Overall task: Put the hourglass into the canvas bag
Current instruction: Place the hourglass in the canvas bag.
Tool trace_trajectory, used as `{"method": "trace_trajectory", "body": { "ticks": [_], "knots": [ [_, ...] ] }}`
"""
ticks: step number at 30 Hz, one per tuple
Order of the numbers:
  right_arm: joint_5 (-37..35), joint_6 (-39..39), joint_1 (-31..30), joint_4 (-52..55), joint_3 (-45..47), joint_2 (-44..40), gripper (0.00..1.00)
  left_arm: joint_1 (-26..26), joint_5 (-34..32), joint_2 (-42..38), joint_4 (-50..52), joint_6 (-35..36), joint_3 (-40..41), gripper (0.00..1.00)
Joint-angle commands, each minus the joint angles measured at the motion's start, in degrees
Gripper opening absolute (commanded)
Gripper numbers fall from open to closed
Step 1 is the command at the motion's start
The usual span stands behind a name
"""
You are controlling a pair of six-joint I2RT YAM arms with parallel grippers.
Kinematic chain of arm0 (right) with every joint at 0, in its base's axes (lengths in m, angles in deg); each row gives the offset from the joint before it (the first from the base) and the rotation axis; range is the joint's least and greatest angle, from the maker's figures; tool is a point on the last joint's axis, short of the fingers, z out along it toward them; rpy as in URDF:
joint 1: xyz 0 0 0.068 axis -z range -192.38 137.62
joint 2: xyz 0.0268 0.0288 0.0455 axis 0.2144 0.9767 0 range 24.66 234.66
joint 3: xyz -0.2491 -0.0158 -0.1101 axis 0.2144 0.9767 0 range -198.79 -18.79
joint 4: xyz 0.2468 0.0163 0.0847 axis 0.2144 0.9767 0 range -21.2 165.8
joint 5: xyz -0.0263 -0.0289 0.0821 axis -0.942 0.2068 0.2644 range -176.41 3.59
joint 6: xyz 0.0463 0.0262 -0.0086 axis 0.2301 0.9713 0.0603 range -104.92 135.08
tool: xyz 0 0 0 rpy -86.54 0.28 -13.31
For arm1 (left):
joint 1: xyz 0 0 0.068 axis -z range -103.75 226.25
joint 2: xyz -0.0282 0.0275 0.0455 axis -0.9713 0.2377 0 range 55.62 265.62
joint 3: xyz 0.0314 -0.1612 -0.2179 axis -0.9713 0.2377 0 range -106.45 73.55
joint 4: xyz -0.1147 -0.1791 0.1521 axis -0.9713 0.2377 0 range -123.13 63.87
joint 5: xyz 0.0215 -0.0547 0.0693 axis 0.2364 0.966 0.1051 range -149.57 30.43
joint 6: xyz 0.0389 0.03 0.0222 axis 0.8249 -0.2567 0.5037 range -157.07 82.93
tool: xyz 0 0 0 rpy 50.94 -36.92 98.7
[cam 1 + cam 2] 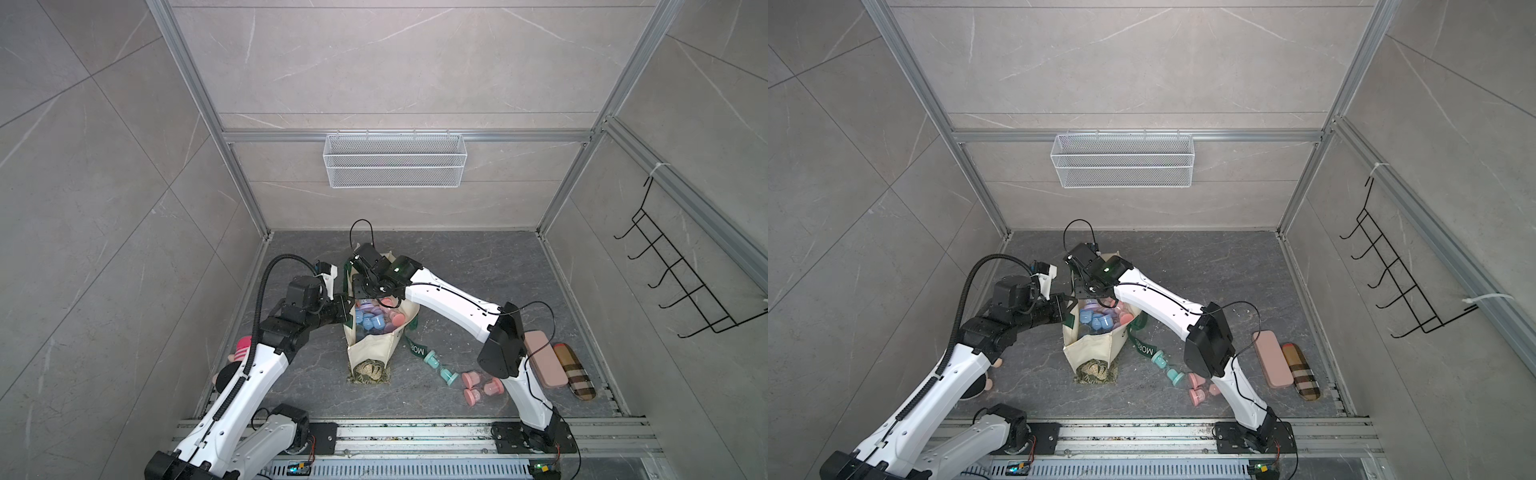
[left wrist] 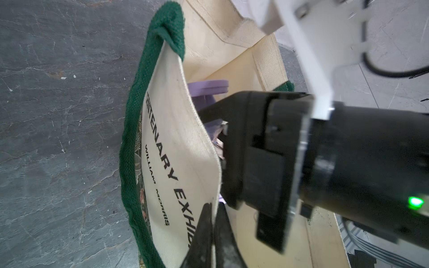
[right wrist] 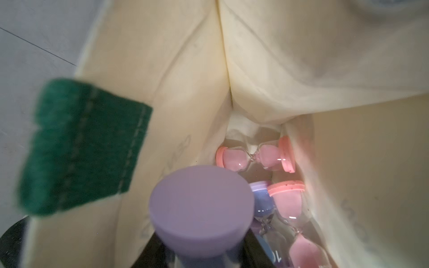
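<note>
Placing: holding purple hourglass [image 3: 200, 208] inside bag [image 1: 370, 353] in narrowly parted right gripper [image 1: 365, 291], pinching rim with closed left gripper [image 2: 212, 229]; next: release, lift clear.

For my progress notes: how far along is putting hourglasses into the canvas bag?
Done: several hourglasses lie in the canvas bag. In hand: the left gripper pinches the bag's wall; the right gripper holds a purple hourglass inside. Left: release it; a teal hourglass and pink hourglasses lie outside.
</note>
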Motion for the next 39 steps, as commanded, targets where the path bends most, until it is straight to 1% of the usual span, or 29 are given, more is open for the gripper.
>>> {"method": "trace_trajectory", "body": {
  "ticks": [1,4,8,9,14,18,21,23,26,30,34,36,39],
  "knots": [
    [1.02,1.97,0.41,4.62,-3.89,3.04,0.00,0.13,1.42,-1.32,-0.13,0.78,0.30,0.00],
    [1.87,2.75,0.44,4.85,-3.70,4.53,0.03,0.14,1.35,-1.48,-0.30,0.78,0.37,0.00],
    [2.24,2.78,0.43,4.70,-3.54,5.04,0.10,0.14,1.23,-1.58,-0.07,0.80,0.30,0.00],
    [2.24,2.69,0.51,4.67,-3.45,4.95,0.14,0.14,1.21,-1.61,-0.07,0.78,0.34,0.00],
    [2.91,2.32,0.46,3.56,-2.26,3.97,0.38,0.09,1.28,-1.43,-0.07,0.67,0.27,0.00],
    [2.70,1.04,0.41,2.00,-0.69,1.91,0.53,0.14,1.33,-1.70,-0.16,0.73,0.43,0.00],
    [2.93,0.67,0.34,0.33,1.49,-0.02,0.61,0.14,1.26,-1.46,-0.08,0.67,0.36,0.00],
    [2.95,0.24,0.27,-0.15,2.02,-1.02,0.63,0.10,1.09,-1.48,-0.01,0.74,0.19,0.00],
    [2.10,-0.54,-0.16,-0.40,2.86,-3.11,0.64,0.09,1.11,-1.67,-0.07,0.65,0.43,0.00],
    [0.97,-2.06,-1.10,-3.41,6.36,-8.53,0.64,0.14,1.11,-1.26,0.09,0.67,0.19,0.00],
    [-3.01,-4.10,-2.16,-4.22,9.23,-14.88,0.64,0.14,1.25,-1.44,-0.07,0.56,0.36,0.00],
    [-4.68,-4.52,-2.46,-4.88,12.33,-19.03,0.64,0.14,1.23,-1.34,-0.03,0.57,0.35,0.00],
    [-6.80,-5.01,-2.65,-7.06,19.52,-25.69,0.64,0.14,1.13,-1.35,0.10,0.66,0.23,0.00]
  ]
}}
